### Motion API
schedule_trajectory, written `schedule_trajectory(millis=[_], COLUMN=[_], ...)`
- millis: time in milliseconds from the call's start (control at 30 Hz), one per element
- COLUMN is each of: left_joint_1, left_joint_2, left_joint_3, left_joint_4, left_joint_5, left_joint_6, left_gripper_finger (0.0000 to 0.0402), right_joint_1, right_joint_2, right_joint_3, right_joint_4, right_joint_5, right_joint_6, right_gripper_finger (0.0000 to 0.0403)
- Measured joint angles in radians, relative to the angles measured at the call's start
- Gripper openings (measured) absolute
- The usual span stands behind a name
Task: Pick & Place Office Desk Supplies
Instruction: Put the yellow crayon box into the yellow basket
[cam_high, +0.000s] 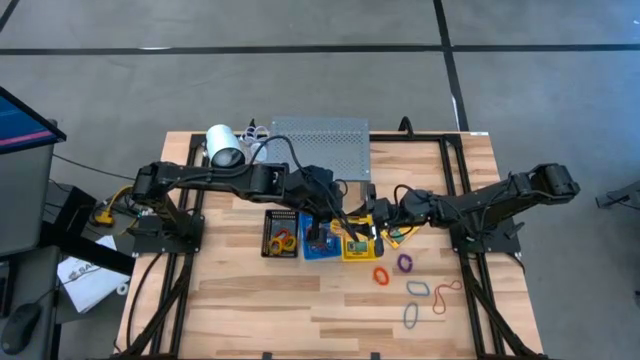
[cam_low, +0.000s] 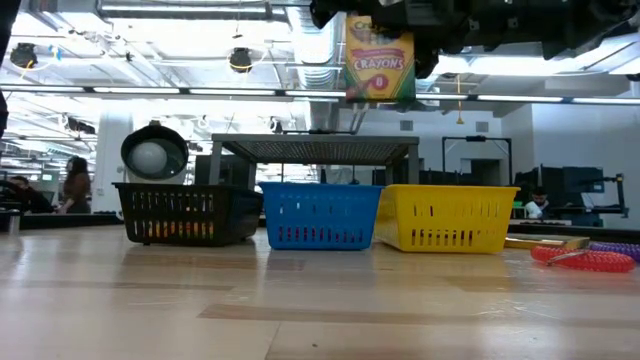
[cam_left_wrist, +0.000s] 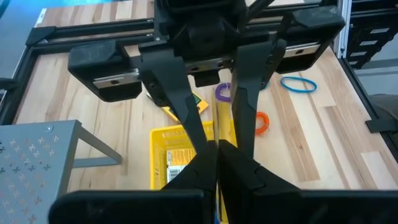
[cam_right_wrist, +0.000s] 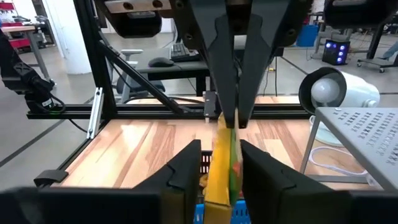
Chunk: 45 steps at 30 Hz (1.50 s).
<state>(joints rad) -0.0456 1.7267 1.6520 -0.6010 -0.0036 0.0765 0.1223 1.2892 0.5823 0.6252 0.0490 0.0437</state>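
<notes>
Right, mid-handover. Your left gripper (cam_right_wrist: 227, 121) is pinched shut on the top edge of a crayon box (cam_low: 379, 58). It hangs in the air over the gap between the blue basket (cam_low: 320, 190) and the yellow basket (cam_low: 445, 190). The right gripper (cam_right_wrist: 221, 149) straddles the box lower down; can't tell whether it's clamped. Box is upright: long axis vertical, label reading right way up, facing the low camera.

Done: some bands in the black basket (cam_high: 268, 235), one box in the yellow. Left: loose rubber bands (cam_high: 381, 273) on the table by the right arm.
</notes>
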Motion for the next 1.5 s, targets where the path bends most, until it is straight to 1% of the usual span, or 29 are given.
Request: schedule_trajectory(millis=[233, 533, 633, 800, 900, 967, 1067, 1167, 1233, 1367, 1500], left_joint_1=[0.0, 0.0, 0.0, 0.0, 0.0, 0.0, 0.0, 0.0, 0.0, 0.001, 0.001], left_joint_2=[0.0, 0.0, -0.001, -0.001, -0.001, -0.002, -0.002, -0.004, -0.012, -0.038, -0.061], left_joint_3=[0.0, 0.0, 0.0, 0.0, 0.0, 0.0, 0.0, 0.0, 0.0, 0.0, 0.0], left_joint_4=[0.001, 0.006, 0.007, 0.012, 0.033, 0.042, 0.06, 0.074, 0.073, 0.069, 0.042], left_joint_5=[0.0, 0.0, 0.0, 0.0, 0.0, 0.0, 0.0, 0.008, 0.034, 0.064, 0.067], left_joint_6=[0.0, 0.0, 0.0, 0.0, 0.001, 0.001, 0.02, 0.047, 0.056, 0.078, 0.077], left_gripper_finger=[0.0005, 0.0005, 0.0005, 0.0006, 0.0013, 0.0022, 0.0043, 0.0073, 0.0093, 0.013, 0.0154], right_joint_1=[-0.001, -0.001, -0.001, -0.001, 0.0, 0.0, 0.0, 0.0, 0.0, 0.0, -0.001], right_joint_2=[0.0, 0.0, 0.0, 0.0, 0.0, 0.001, 0.001, 0.001, -0.003, -0.035, -0.097], right_joint_3=[0.0, 0.0, 0.0, 0.0, 0.0, 0.0, 0.0, 0.0, 0.0, 0.0, 0.0], right_joint_4=[-0.008, -0.012, -0.012, -0.012, -0.015, -0.016, -0.016, -0.018, -0.039, -0.102, -0.162], right_joint_5=[0.0, 0.0, 0.0, 0.0, 0.0, 0.0, 0.0, 0.0, 0.0, 0.0, 0.0], right_joint_6=[-0.002, -0.002, -0.002, 0.001, 0.0, -0.002, -0.002, -0.002, -0.002, -0.036, -0.072], right_gripper_finger=[0.0074, 0.0025, 0.0022, 0.0037, 0.0029, 0.0021, 0.0021, 0.0028, 0.0033, 0.0025, 0.0021])
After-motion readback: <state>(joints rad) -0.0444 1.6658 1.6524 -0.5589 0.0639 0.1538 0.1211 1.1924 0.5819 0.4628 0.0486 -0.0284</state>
